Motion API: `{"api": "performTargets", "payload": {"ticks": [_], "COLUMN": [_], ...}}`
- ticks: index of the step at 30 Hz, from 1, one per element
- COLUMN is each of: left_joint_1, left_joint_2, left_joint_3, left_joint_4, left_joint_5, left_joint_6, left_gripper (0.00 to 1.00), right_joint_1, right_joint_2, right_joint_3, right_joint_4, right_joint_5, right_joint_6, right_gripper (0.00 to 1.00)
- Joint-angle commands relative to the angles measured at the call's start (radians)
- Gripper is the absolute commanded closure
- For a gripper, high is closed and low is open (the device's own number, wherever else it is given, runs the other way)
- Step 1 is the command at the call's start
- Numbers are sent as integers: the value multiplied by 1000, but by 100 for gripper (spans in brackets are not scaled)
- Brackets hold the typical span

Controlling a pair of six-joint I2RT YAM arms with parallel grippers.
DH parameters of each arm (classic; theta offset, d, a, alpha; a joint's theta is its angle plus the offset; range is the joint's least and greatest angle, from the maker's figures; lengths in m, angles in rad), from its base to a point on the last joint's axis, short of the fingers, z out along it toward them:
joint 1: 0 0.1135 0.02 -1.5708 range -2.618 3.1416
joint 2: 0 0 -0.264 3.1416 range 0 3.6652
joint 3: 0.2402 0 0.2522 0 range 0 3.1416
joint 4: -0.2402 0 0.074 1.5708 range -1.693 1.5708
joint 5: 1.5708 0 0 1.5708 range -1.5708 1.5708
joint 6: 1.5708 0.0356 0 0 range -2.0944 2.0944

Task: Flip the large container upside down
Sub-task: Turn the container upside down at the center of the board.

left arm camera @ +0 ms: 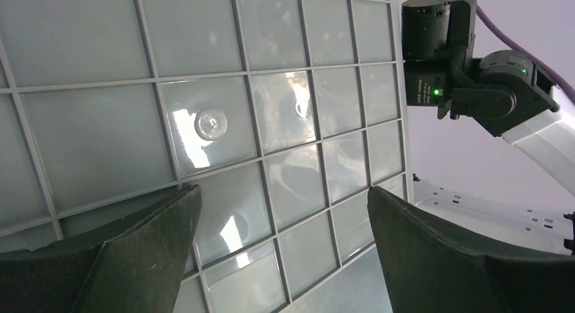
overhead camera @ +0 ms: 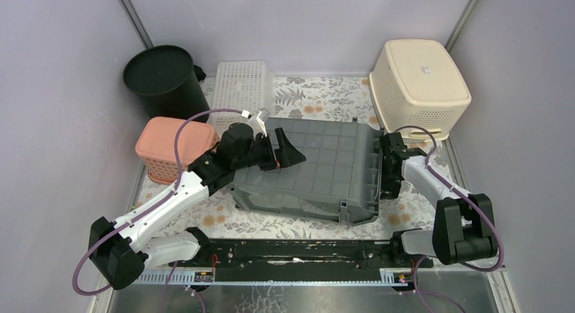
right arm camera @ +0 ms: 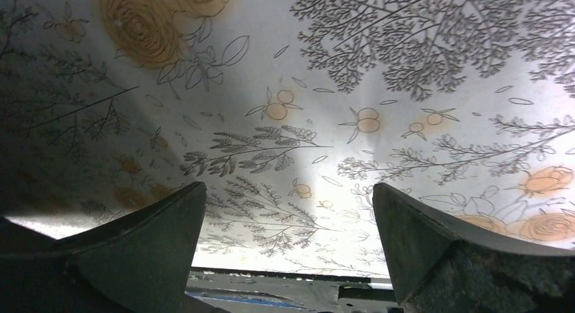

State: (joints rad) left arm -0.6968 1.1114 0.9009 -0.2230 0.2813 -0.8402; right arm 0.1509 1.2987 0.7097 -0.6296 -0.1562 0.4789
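Note:
The large container [overhead camera: 319, 167], a grey crate, lies in the middle of the table with its gridded base facing up. My left gripper [overhead camera: 285, 150] hovers open just over that base near its left end. In the left wrist view the glossy grid of the container [left arm camera: 203, 69] fills much of the frame, and the left gripper [left arm camera: 283, 190] has nothing between its fingers. My right gripper [overhead camera: 390, 167] is beside the container's right end, by the rim. In the right wrist view the right gripper [right arm camera: 289, 185] stands open over the floral tablecloth [right arm camera: 339, 89], holding nothing.
A black bucket [overhead camera: 165, 79] and a white slotted basket [overhead camera: 242, 86] stand at the back left. A pink basket [overhead camera: 175, 147] sits close to the left arm. A cream basket [overhead camera: 420, 82] lies upturned at the back right. A black rail [overhead camera: 291, 252] runs along the near edge.

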Motion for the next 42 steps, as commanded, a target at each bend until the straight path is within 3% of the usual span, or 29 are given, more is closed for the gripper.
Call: {"api": "performTargets", "payload": {"ticks": [1, 11, 21, 42], "left_joint_1": [-4, -6, -4, -5], "left_joint_2": [-3, 1, 9, 12], "left_joint_3": [-21, -26, -14, 51], "left_joint_4": [17, 31, 23, -49], "left_joint_5": [12, 22, 27, 5], "left_joint_6": [0, 1, 7, 19], "left_gripper": [0, 0, 0, 0], "right_joint_1": [10, 22, 22, 17], "right_joint_2": [34, 139, 234, 41], "right_joint_3": [97, 194, 263, 434], "right_joint_4": [-33, -168, -327, -447], "right_joint_5": [98, 381, 722, 733], "right_joint_6": [7, 51, 231, 273], "right_gripper": [1, 1, 1, 1]}}
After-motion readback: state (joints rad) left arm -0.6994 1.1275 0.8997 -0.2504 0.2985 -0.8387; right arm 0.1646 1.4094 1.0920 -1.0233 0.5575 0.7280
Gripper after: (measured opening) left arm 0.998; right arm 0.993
